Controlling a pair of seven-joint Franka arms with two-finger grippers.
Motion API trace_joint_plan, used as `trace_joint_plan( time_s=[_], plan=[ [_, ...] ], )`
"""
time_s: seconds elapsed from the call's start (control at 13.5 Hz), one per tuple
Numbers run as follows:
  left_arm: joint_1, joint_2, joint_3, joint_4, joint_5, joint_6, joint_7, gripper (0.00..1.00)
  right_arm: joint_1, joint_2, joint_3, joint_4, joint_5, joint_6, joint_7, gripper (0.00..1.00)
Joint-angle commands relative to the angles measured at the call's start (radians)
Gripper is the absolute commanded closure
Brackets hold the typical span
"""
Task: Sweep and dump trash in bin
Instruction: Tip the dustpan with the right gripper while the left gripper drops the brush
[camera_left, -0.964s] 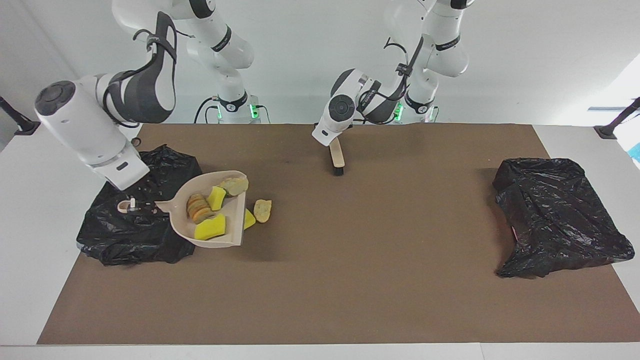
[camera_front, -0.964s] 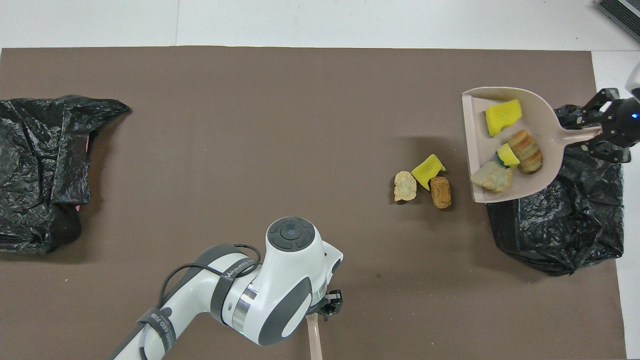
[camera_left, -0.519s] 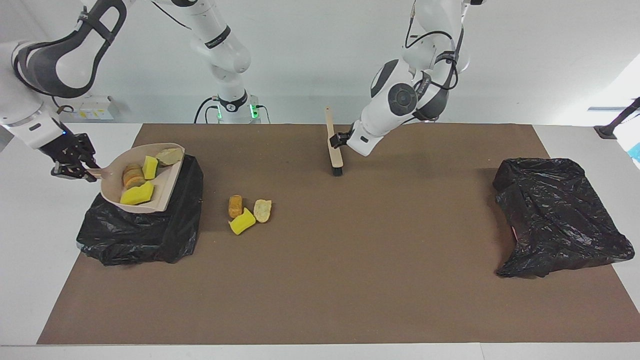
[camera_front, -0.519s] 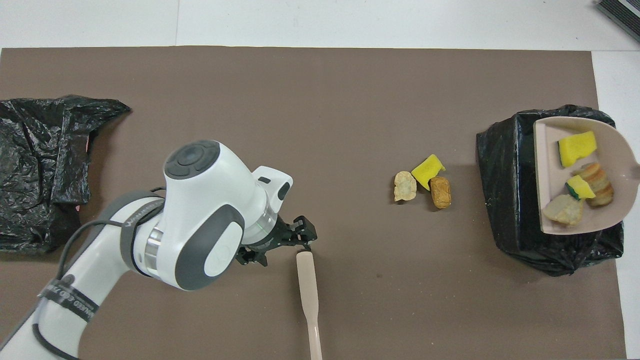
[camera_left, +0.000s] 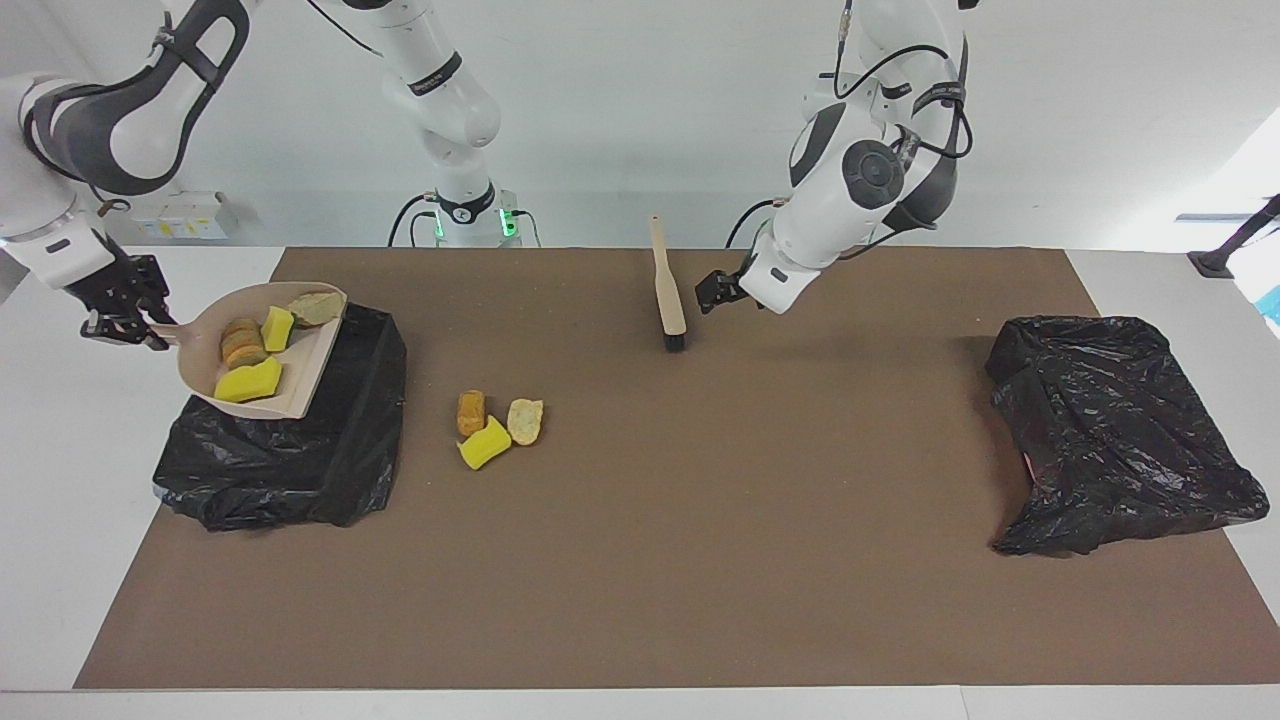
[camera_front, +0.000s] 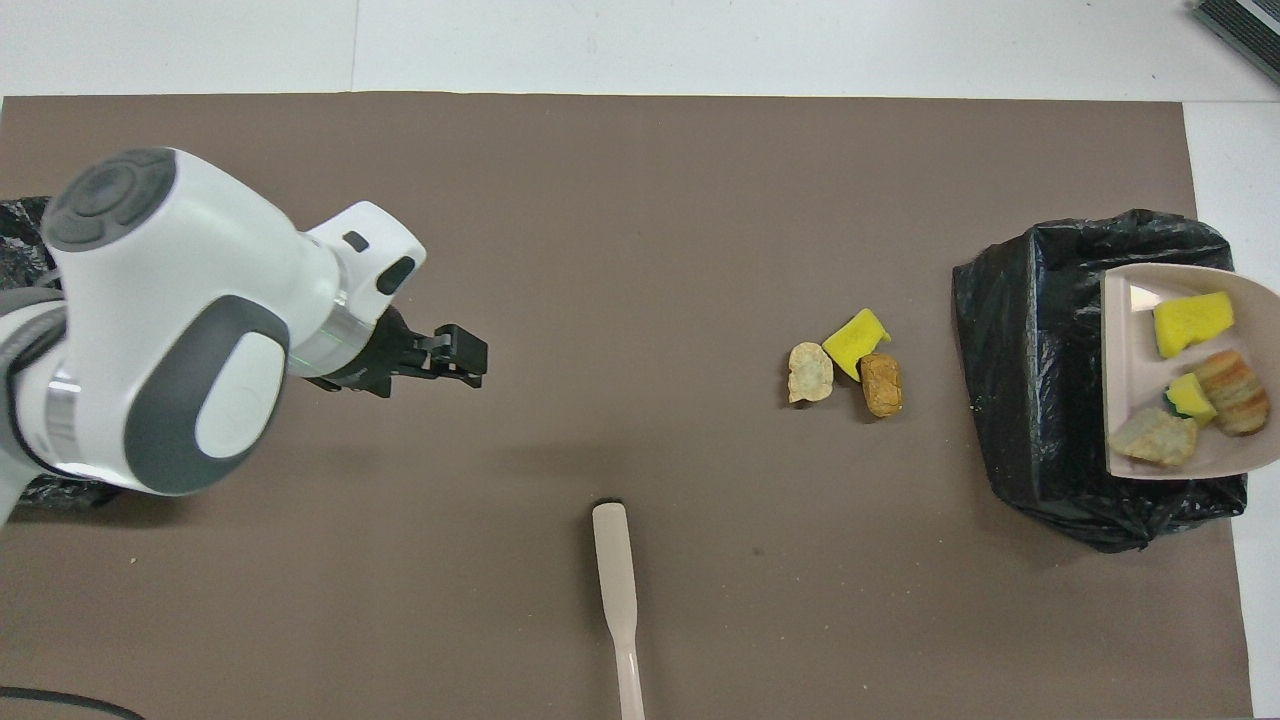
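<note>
Two arms raised — right tool (camera_left: 128, 315) gripping dustpan (camera_left: 305, 375)

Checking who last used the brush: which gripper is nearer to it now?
Left. The left gripper hangs open high above the table, well away from the brush. The right gripper is up at the right arm's end, shut on the dustpan handle over the bin.

Lighting bright, even, diffuse from above; soft faint shadows beside the brush (camera_left: 668, 290) and black bags (camera_left: 1115, 430); focus sharp throughout, slight sheen on bag plastic.
</note>
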Motion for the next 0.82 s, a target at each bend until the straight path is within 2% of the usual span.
trace_joint_plan(
  time_s=[0.0,0.22,0.52,0.74],
  plan=[
    [0.102,-0.005,-0.013,0.037,0.078,-0.018,0.085,0.0,0.051,-0.032,0.005,-0.039,-0.135,0.037,0.1,1.0],
    [0.175,-0.004,-0.013,0.078,0.152,-0.017,0.121,0.0,0.132,-0.051,0.005,-0.062,-0.293,0.035,0.258,1.0],
    [0.227,-0.005,-0.013,0.133,0.282,-0.034,0.22,0.0,0.213,-0.131,0.006,-0.177,-0.505,0.044,0.471,1.0],
    [0.259,-0.005,-0.01,0.176,0.298,-0.093,0.233,0.0,0.268,-0.182,0.006,-0.252,-0.649,0.047,0.608,1.0]
  ],
)
